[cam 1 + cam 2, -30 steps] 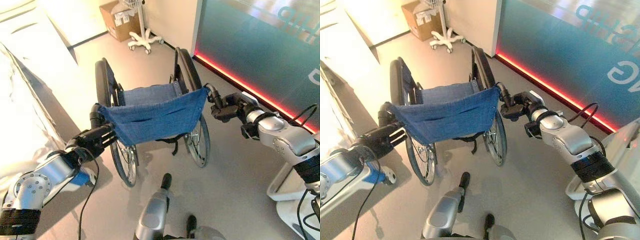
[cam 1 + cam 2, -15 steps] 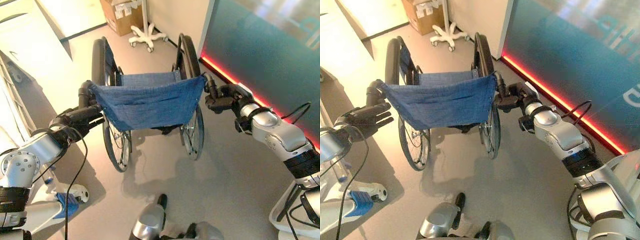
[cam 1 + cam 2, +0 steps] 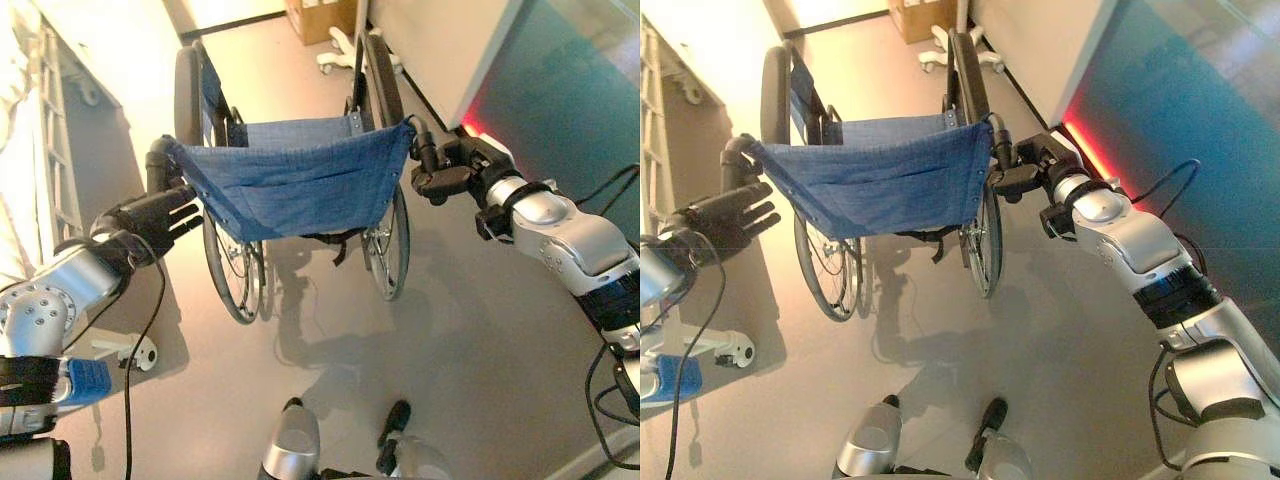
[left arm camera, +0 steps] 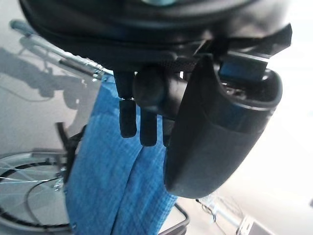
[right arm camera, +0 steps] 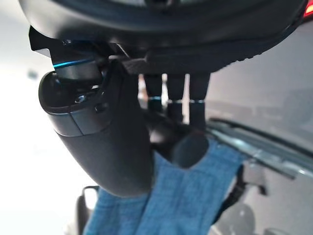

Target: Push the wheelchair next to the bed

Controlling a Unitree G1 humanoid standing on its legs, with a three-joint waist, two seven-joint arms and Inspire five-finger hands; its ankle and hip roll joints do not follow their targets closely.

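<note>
The wheelchair stands between both hands, its blue back cloth facing them. The left hand has its fingers straight against the left handle. The right hand is curled around the right handle.

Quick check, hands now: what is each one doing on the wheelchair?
Left hand: closed, fingers straight, pressed against the left push handle.
Right hand: shut on the right push handle.
</note>
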